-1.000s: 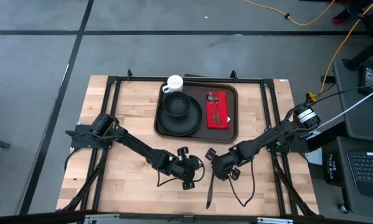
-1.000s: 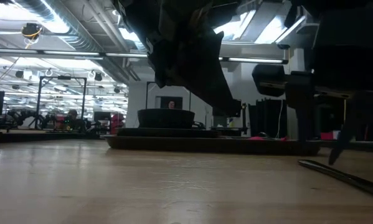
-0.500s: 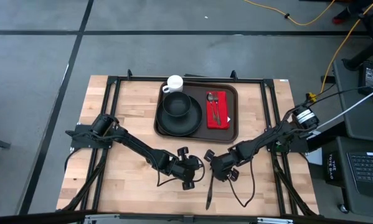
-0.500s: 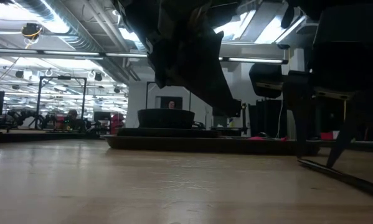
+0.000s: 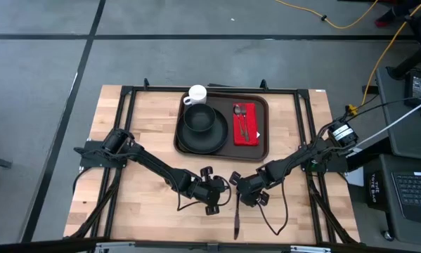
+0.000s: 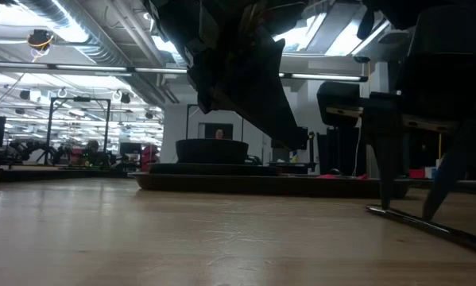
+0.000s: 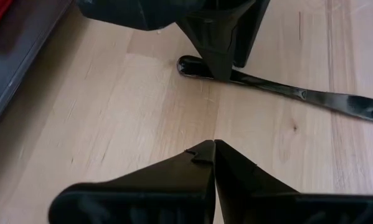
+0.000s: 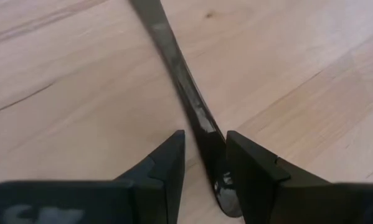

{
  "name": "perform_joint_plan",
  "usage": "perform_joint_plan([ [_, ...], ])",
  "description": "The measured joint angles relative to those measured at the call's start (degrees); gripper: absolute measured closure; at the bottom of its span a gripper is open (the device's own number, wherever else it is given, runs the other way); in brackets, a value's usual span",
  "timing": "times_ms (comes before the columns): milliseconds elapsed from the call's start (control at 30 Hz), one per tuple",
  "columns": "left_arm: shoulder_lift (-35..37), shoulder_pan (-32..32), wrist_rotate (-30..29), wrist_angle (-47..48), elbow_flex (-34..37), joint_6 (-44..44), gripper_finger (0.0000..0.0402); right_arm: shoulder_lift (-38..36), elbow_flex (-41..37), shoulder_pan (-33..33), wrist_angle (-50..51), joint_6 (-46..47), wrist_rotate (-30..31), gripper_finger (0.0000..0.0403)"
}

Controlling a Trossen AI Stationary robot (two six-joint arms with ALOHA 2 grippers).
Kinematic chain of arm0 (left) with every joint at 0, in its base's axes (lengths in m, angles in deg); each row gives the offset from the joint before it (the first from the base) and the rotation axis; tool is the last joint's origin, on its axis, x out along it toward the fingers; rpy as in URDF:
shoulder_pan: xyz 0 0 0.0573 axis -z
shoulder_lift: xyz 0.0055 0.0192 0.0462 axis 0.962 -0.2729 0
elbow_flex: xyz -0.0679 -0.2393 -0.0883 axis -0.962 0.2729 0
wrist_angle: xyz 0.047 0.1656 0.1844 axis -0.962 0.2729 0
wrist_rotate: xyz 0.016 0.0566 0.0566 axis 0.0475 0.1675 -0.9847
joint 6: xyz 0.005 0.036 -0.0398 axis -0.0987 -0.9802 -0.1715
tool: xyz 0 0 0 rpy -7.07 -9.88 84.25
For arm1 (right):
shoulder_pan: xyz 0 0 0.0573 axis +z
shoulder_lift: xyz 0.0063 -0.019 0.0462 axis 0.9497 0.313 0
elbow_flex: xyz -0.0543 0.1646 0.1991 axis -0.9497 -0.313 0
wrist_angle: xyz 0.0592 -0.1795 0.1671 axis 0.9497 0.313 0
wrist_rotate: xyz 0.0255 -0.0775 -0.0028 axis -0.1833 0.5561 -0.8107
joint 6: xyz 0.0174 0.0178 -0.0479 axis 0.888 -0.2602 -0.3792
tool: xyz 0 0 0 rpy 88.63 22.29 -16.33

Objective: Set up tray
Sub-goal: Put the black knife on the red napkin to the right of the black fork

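A long dark metal utensil point(image 5: 236, 214) lies flat on the bare wood, near the table's near edge. My right gripper point(image 5: 237, 187) is open and lowered over the utensil's far end point(image 8: 202, 121), one finger on each side of it. Seen from the low view, its fingertips point(image 6: 408, 208) reach down to the table. My left gripper point(image 5: 222, 187) is shut and empty; it hovers just left of the right one. The dark brown tray point(image 5: 263, 149) sits at the table's far middle. It holds a black plate point(image 5: 196, 144) with a bowl point(image 5: 198, 118), a white cup point(image 5: 197, 93) and a red napkin point(image 5: 245, 126).
Cutlery lies on the red napkin inside the tray. A black frame point(image 5: 305, 126) runs along the table's sides. Bare wood stretches to the left point(image 5: 140, 133) and between the tray and the grippers. A cable loops from the right arm near the table's near edge.
My right gripper has sunk slightly, and its fingers stand astride the utensil's far end.
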Motion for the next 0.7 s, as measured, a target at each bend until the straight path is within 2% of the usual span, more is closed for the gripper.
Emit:
perform_joint_plan([
  [267, 0.0, 0.0, 0.0, 0.0, 0.0, 0.0, 0.0398, 0.0, 0.0, -0.4, 0.1, -0.6, -0.8, 0.0279],
  [467, 0.0, 0.0, 0.0, 0.0, 0.0, 0.0, 0.0398, 0.0, 0.2, -1.1, -0.2, -4.1, -2.6, 0.0279],
  [700, 0.0, 0.0, 0.0, 0.0, 0.0, 0.0, 0.0398, 1.0, 3.6, -1.2, 4.0, -8.4, -2.4, 0.0279],
])
